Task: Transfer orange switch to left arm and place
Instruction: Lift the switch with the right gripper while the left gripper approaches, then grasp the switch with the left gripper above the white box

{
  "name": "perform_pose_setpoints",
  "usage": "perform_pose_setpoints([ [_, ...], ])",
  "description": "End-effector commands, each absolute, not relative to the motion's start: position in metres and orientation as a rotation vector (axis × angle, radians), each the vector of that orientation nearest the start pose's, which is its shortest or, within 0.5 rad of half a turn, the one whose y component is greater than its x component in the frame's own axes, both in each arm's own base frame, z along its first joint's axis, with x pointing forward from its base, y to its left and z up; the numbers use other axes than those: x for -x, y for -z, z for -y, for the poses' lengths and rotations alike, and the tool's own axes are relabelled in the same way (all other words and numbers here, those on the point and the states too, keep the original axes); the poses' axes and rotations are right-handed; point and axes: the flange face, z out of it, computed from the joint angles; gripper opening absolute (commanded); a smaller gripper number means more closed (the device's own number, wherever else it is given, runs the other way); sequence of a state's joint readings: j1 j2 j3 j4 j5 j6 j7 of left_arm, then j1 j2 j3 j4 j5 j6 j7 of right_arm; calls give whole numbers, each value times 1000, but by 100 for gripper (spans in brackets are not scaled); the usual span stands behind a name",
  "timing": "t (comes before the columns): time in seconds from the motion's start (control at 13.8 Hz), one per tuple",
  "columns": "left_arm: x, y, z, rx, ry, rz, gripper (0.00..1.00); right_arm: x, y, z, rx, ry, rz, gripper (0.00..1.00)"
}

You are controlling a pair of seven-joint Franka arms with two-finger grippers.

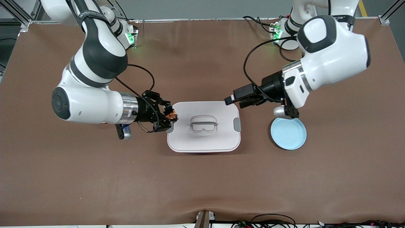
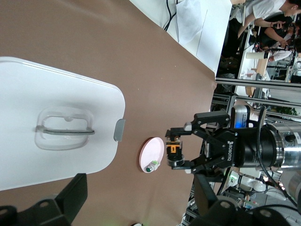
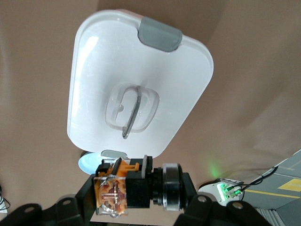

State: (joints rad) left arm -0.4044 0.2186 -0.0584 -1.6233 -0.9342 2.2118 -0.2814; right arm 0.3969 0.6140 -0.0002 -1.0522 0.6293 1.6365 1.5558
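The orange switch (image 1: 171,115) is a small part with a clear and orange block. My right gripper (image 1: 170,116) is shut on it in the air, just off the end of the white box (image 1: 204,139) toward the right arm's end. In the right wrist view the switch (image 3: 117,189) sits between the fingers, with the box (image 3: 94,84) below. My left gripper (image 1: 234,102) is open and empty over the box's corner at the left arm's end. The left wrist view shows the box (image 2: 28,94), my open fingers (image 2: 70,197), and the right gripper (image 2: 173,149) holding the switch (image 2: 173,149).
A blue plate (image 1: 288,133) lies beside the box toward the left arm's end. A pink plate (image 2: 151,151) with a whitish part with a green mark (image 2: 152,165) lies under the right forearm, hidden in the front view. Brown table (image 1: 202,183) is nearer the camera.
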Motion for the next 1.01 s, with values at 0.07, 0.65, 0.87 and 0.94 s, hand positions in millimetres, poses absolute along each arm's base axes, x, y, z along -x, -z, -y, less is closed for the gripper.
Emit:
perform_pose_setpoints([
  [0.07,-580,-530,348,-2186,-18,-355,100,-648,-504,-358,2195,-766,-1577,0],
  [0.65,-575,-482,390,-2219,-6,-354,100,-650,-499,-400,2056,-760,-1656,0],
  [0.87,-576,-467,400,-2216,-22,-374,100,-652,-502,-403,2027,-753,-1667,0],
  [0.94,-576,-463,401,-2207,-11,-385,100,-653,-498,-405,2011,-757,-1676,0],
])
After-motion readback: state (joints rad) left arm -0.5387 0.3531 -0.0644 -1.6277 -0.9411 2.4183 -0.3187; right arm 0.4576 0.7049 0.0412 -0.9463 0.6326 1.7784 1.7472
